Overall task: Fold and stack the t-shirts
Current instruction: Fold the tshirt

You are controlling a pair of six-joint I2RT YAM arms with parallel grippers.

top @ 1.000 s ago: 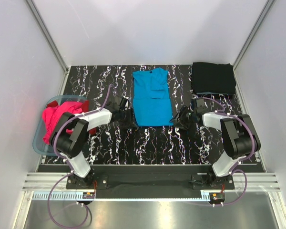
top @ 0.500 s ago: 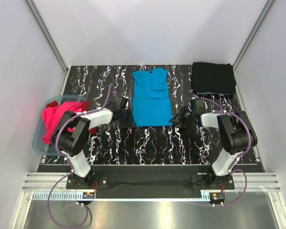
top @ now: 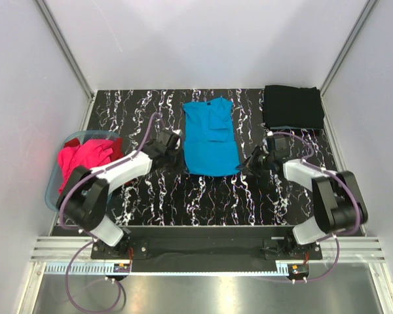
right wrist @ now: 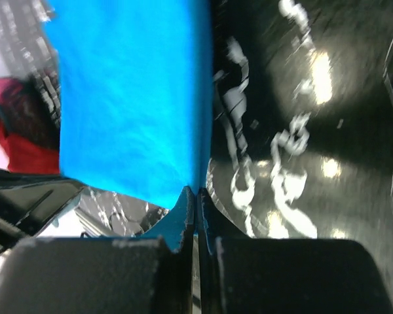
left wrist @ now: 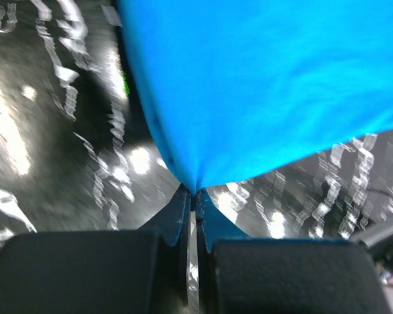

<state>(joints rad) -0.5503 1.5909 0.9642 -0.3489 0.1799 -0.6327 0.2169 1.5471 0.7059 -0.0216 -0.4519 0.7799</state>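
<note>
A turquoise-blue t-shirt [top: 211,137] lies lengthwise mid-table, sleeves folded in. My left gripper [top: 181,159] is shut on its near left corner; the blue cloth [left wrist: 262,85] runs from the pinched tips [left wrist: 195,193] up and away. My right gripper [top: 242,165] is shut on the near right corner, with the same shirt [right wrist: 131,98] stretching off from its tips [right wrist: 196,191]. The near hem looks lifted off the table. A folded black t-shirt [top: 293,106] rests at the far right. Magenta-pink and red shirts [top: 82,162] are heaped in the tub on the left.
The pale-blue plastic tub [top: 55,193] sits at the table's left edge beside the left arm. White walls with metal rails close in the black marbled table [top: 203,196] on three sides.
Both grippers have closed on the blue shirt's near corners. The near hem has stayed in about the same place but risen a little.
</note>
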